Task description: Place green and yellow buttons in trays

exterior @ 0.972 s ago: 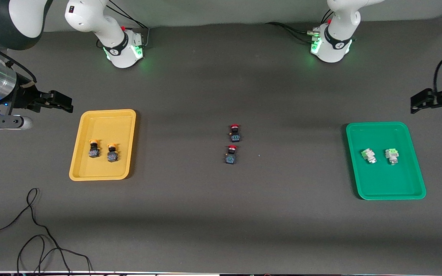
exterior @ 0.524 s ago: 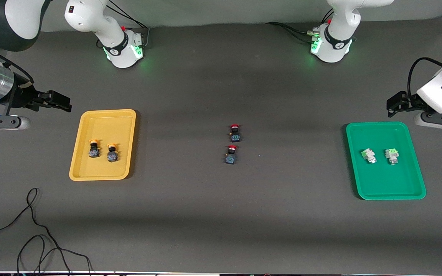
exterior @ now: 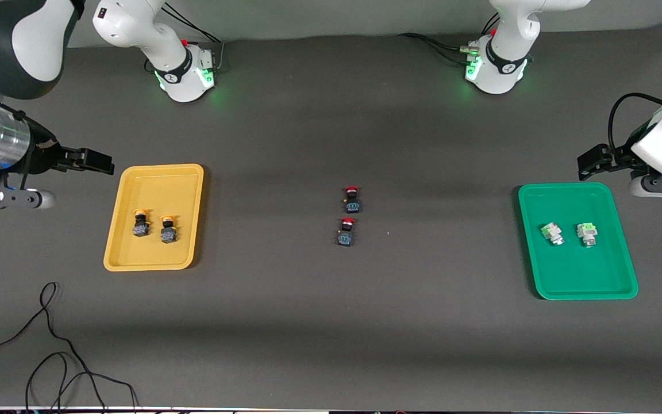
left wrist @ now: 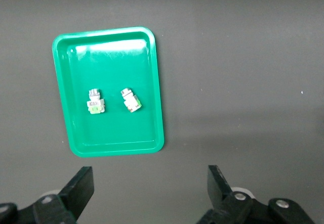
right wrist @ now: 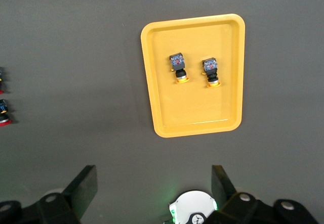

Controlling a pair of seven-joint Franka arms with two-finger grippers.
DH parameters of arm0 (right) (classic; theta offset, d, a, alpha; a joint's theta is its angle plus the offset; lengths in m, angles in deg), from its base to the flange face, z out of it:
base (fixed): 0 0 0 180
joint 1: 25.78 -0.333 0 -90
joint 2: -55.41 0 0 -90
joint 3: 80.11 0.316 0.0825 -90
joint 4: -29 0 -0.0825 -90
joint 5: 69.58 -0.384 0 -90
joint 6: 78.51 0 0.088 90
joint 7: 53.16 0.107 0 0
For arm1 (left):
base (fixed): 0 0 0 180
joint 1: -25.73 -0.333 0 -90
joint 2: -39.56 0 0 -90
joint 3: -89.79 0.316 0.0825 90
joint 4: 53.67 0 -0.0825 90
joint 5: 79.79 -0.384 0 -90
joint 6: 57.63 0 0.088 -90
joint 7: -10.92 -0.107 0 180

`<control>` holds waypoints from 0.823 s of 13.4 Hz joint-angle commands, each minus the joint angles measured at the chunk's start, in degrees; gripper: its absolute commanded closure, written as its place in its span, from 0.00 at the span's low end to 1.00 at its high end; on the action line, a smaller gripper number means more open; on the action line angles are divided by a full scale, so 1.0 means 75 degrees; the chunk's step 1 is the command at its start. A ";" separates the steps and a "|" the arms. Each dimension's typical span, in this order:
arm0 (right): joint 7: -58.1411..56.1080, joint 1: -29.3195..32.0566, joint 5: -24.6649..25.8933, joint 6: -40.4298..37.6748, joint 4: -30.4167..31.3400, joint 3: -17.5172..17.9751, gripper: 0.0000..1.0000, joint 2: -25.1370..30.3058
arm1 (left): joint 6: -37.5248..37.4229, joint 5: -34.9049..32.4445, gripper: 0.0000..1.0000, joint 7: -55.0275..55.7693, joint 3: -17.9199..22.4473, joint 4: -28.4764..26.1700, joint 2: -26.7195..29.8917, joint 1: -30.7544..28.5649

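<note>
Two trays sit well apart on the counter (exterior: pixel 308 322): one tray (exterior: pixel 158 174) toward the right arm's end holds two buttons (exterior: pixel 141 223) side by side; the other tray (exterior: pixel 566 290) toward the left arm's end holds two more (exterior: pixel 552 233). Between the trays, two switches (exterior: pixel 352 199) lie one nearer the front camera.

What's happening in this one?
Sorting looks finished. Both yellow buttons lie in the yellow tray, both green buttons in the green tray. Two red buttons sit on the table midway between the trays. Neither arm holds anything: the right gripper hangs open beside the yellow tray, the left gripper open beside the green tray.
</note>
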 commanded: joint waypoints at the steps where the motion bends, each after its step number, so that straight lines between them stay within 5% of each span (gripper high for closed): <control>1: 0.0549 0.0931 0.0641 -0.0291 -0.0659 0.1330 0.00 0.0455 | -0.0204 0.0071 0.00 0.0233 0.0082 0.0180 0.0013 0.0111; 5: 0.1311 0.2652 0.2011 -0.0221 -0.0684 0.4236 0.00 0.1522 | -0.0169 0.0118 0.00 0.0244 0.0071 0.0168 0.0013 0.0146; 11: 0.1324 0.5581 0.2798 -0.0209 -0.0544 0.7518 0.00 0.2167 | -0.0157 0.0141 0.00 0.0221 0.0059 0.0168 0.0001 0.0158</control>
